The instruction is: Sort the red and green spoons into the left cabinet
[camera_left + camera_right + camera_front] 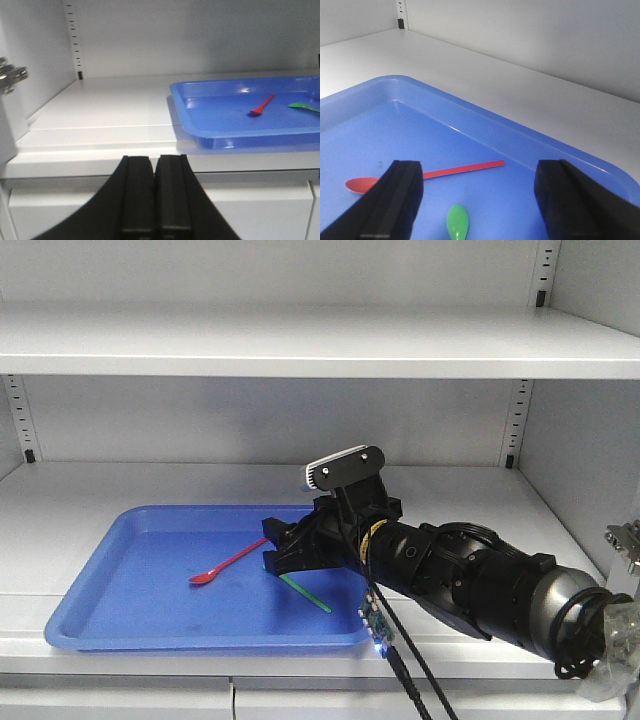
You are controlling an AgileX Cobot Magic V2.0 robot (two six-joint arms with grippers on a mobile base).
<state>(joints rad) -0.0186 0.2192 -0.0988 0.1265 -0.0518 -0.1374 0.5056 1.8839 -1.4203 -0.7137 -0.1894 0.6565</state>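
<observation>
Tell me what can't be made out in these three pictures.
- Thin bright green plastic spoon: front view, upper handle hidden beneath the right tool.
- Same spoon: left wrist view, cut off by the right edge; right wrist view, handle cut off by the bottom edge.
- Left tool: absent from front view.

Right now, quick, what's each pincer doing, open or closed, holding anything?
Left pincer: closed, empty, in front of the shelf edge.
Right pincer: open, empty, over the thin green plastic spoon in the blue plastic tray.

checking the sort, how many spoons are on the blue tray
2. The red spoon lies mid-tray; the green spoon lies to its right, partly under the right gripper. None seem hidden.
</observation>
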